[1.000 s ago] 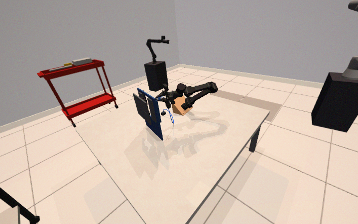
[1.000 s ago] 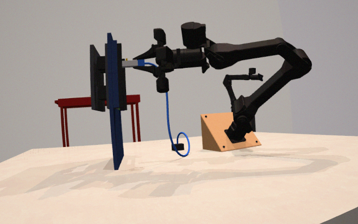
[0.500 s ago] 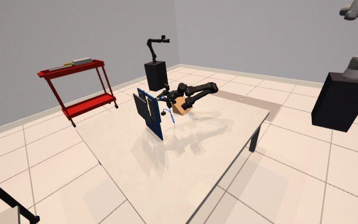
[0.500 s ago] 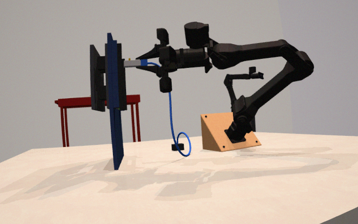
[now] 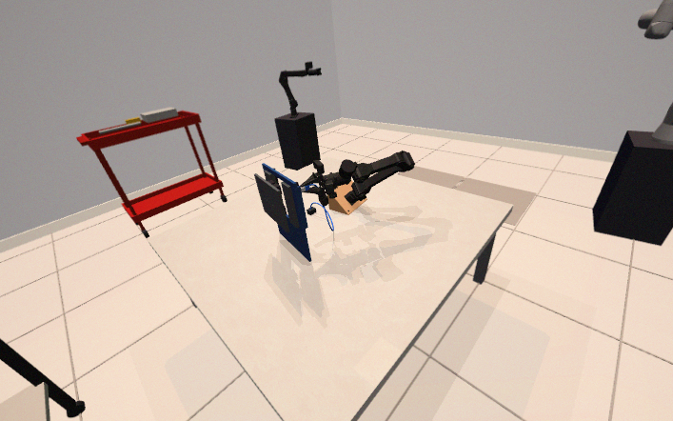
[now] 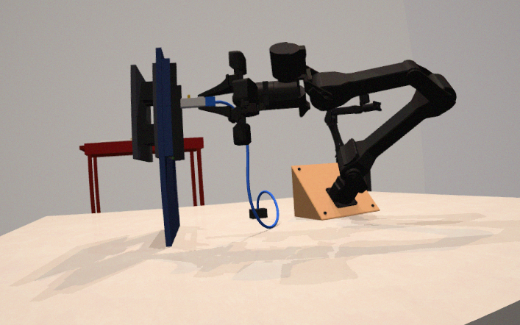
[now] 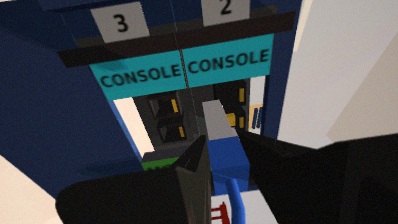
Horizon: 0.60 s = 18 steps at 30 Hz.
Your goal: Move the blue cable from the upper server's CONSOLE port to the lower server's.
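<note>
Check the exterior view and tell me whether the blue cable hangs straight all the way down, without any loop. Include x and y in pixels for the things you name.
No, the blue cable (image 5: 332, 222) (image 6: 248, 169) (image 7: 237, 200) curls into a loop near the small black block (image 5: 311, 210) (image 6: 252, 214).

Red cart (image 5: 139, 132) (image 6: 108, 147) by grey wall (image 5: 146, 51) (image 6: 72, 31), black pedestal (image 5: 297, 141) behind.

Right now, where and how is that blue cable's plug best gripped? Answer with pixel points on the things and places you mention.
Probably by the sides of its body (image 6: 192, 102) (image 7: 220, 121), coming from the cable end: its far end faces the blue panel (image 6: 164, 109) (image 7: 45, 110), while the cable (image 6: 248, 169) (image 7: 236, 200) trails back between the fingers.
</note>
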Available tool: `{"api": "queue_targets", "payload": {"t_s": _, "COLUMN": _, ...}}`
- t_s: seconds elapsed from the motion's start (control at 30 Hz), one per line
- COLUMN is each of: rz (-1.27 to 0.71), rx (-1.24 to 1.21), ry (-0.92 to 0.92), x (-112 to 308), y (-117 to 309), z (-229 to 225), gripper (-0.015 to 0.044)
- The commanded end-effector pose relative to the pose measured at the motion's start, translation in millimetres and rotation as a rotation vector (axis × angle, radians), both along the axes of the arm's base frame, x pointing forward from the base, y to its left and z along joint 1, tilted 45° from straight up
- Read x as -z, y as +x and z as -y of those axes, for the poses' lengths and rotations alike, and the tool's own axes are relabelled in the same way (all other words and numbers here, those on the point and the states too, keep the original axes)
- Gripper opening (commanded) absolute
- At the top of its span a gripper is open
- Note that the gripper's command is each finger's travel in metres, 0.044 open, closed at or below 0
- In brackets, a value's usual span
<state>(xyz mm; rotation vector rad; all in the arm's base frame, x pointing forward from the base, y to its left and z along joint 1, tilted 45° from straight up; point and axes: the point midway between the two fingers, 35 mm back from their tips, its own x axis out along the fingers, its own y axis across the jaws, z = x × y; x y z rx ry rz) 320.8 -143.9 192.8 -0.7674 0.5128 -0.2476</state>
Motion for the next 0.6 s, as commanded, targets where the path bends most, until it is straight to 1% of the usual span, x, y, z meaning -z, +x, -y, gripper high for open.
{"api": "queue_targets", "payload": {"t_s": 0.0, "rz": -0.006, "rx": 0.007, "ry": 0.005, "x": 17, "y": 1, "z": -12, "gripper": 0.0000}}
{"api": "queue_targets", "payload": {"t_s": 0.33, "rz": -0.002, "rx": 0.007, "ry": 0.006, "x": 47, "y": -1, "z": -43, "gripper": 0.0000}}
{"api": "queue_targets", "payload": {"t_s": 0.57, "rz": -0.004, "rx": 0.008, "ry": 0.006, "x": 48, "y": -1, "z": -44, "gripper": 0.0000}}
